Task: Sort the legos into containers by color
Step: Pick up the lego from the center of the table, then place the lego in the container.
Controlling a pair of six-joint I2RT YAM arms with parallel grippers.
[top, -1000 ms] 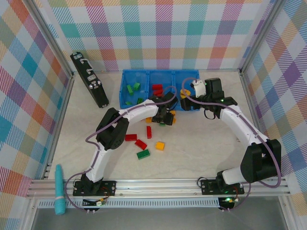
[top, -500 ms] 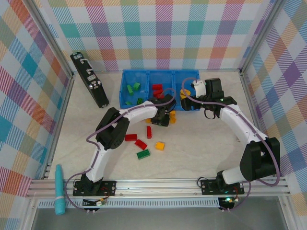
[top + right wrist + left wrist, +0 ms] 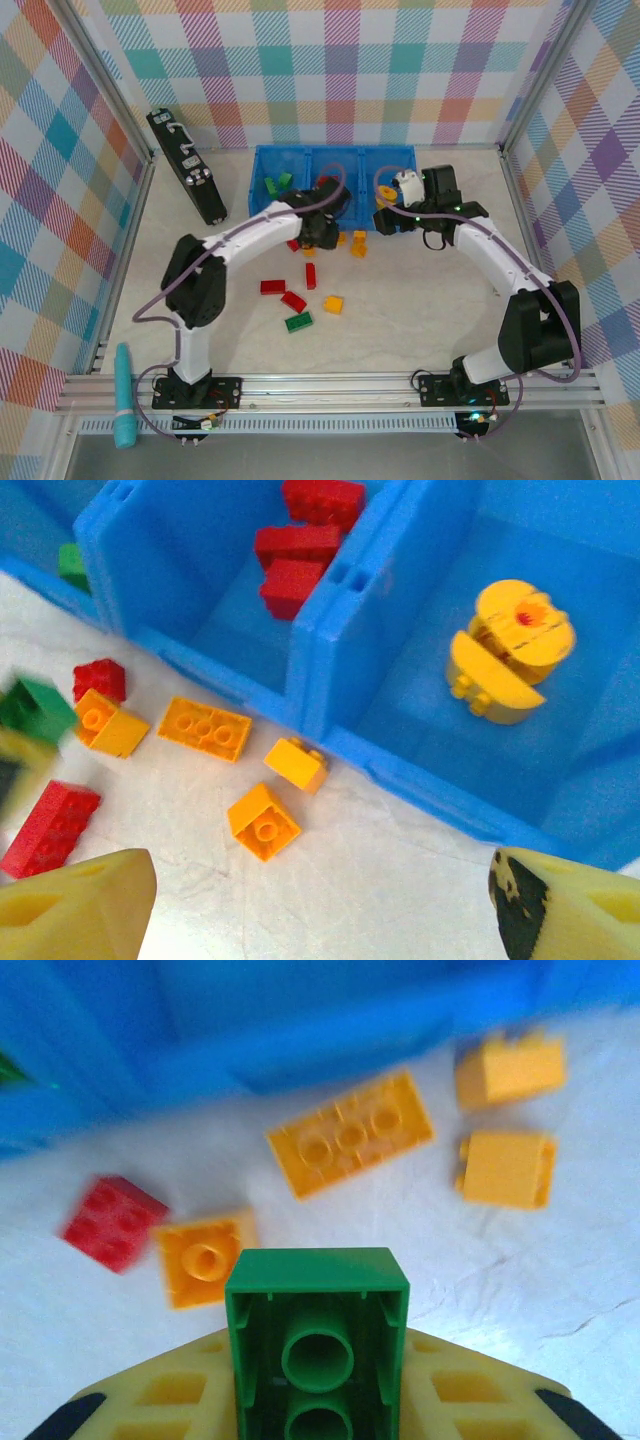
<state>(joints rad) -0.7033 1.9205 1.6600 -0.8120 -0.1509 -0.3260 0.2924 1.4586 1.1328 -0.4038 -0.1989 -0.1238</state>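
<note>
Seemingly, a green lego [image 3: 317, 1330] sits between the left fingers [image 3: 160, 1398].

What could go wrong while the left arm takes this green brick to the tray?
1. The green brick sits at the very tip of the left gripper; it might slip out on the way.
2. Only a thin divider separates the compartments, so it could drop among the red bricks.
3. The open right gripper hangs by the front wall of the tray close by; the arms could clash.
</note>
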